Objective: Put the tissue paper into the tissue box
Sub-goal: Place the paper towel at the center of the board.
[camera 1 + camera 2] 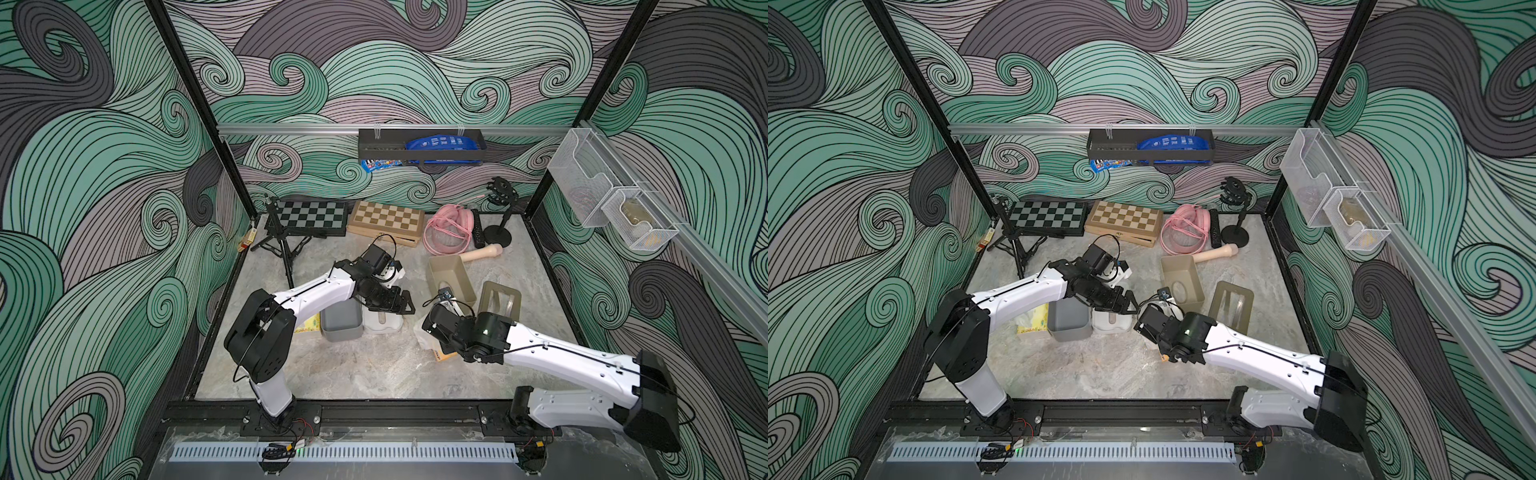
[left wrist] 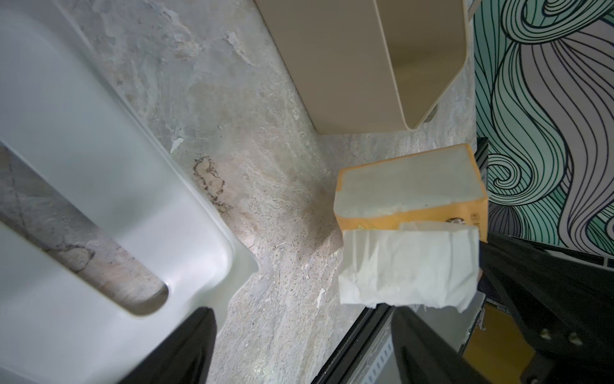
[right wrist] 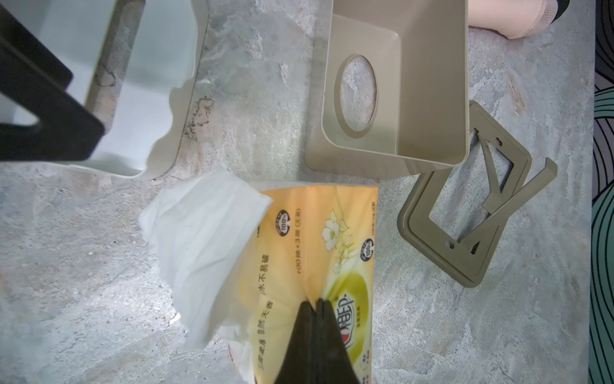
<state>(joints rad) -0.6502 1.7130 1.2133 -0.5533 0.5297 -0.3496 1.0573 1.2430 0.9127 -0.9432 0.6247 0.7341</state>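
Observation:
My right gripper [image 3: 315, 304] is shut on the wrapper of a yellow tissue paper pack [image 3: 315, 232], and a white tissue [image 3: 199, 239] spills from the pack's open side. In a top view the pack [image 1: 442, 355] shows only as a small corner under that wrist. The beige tissue box [image 1: 451, 278] lies just beyond it, open side up, with an oval hole in its floor [image 3: 358, 93]. My left gripper [image 2: 305, 349] is open and holds nothing. It hangs over a white lid [image 1: 382, 324], to the left of the pack [image 2: 408, 186].
An olive frame lid [image 1: 500, 301] lies right of the beige box. A grey box [image 1: 340, 320] and another yellow pack [image 1: 307, 324] sit under the left arm. Chessboards [image 1: 386, 220], a pink cord [image 1: 446, 228], a tripod [image 1: 282, 245] and a stand [image 1: 498, 232] line the back.

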